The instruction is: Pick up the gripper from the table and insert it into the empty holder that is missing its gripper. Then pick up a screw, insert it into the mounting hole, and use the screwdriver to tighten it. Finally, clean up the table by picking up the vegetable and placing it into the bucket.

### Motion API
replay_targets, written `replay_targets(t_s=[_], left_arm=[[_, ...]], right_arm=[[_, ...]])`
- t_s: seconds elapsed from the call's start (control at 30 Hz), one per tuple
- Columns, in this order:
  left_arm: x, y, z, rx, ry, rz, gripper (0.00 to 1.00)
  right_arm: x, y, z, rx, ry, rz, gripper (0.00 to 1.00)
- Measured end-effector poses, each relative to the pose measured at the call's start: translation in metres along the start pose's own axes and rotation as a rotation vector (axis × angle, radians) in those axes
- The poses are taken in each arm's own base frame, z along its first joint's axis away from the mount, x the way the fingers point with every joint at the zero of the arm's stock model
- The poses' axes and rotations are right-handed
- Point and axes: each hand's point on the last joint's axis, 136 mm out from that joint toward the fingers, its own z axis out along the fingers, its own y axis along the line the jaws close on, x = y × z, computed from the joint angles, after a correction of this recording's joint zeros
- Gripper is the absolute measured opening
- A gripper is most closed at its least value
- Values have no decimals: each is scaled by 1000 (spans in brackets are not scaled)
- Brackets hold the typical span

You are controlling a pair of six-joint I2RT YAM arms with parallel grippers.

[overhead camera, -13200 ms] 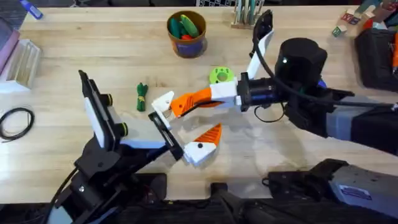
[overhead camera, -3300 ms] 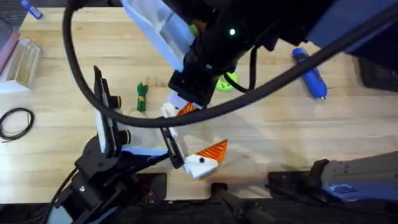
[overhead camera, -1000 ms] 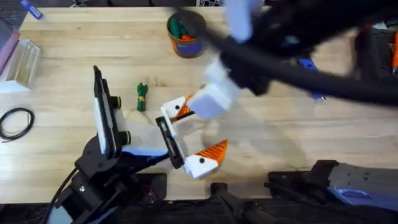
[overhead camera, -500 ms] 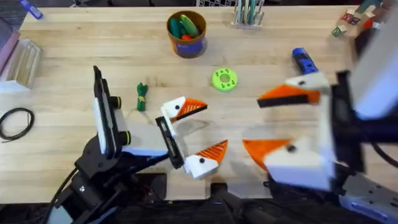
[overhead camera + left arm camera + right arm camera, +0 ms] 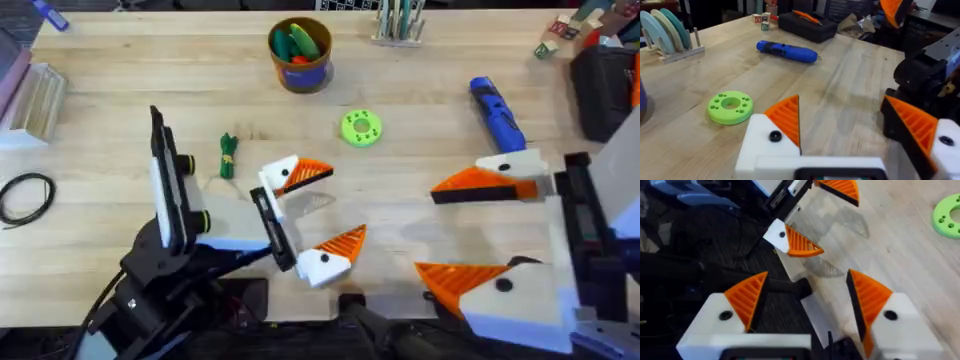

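Overhead: right gripper [image 5: 466, 232] now lower, nearer.

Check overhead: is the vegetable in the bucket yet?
No. The vegetable lies on the table, well apart from the bucket.

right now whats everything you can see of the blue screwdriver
The screwdriver is a thick blue cylinder that looks like plastic, with dark bands at its blunt end and a narrow metal tip at the other. It lies flat on the table, its tip toward the right gripper. The left wrist view shows it lying alone, beyond the green disc. Nothing touches it but the tabletop; neither gripper holds it.
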Motion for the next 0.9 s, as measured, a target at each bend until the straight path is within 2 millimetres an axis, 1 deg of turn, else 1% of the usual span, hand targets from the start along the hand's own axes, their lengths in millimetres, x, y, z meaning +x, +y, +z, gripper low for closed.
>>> replay_targets(t_s=[0.07, 0.13, 0.23, 0.43, 0.47, 0.67, 0.9], left_arm=[[0, 0, 0, 0, 0, -1, 981], [0, 0, 0, 0, 0, 4, 779], [0, 0, 0, -1, 0, 4, 503], [0, 0, 0, -1, 0, 7, 54], [0, 0, 0, -1, 0, 8, 19], [0, 0, 0, -1, 0, 7, 18], [0, 0, 0, -1, 0, 7, 18]], right_arm=[[0, 0, 0, -2, 1, -14, 926], [0, 0, 0, -3, 1, -33, 927], [0, 0, 0, -3, 2, -68, 926], [0, 0, 0, -3, 2, -154, 926], [0, 0, 0, -3, 1, -167, 926], [-6, 1, 0, -1, -23, -227, 926], [-36, 2, -2, 12, -142, -312, 927]])
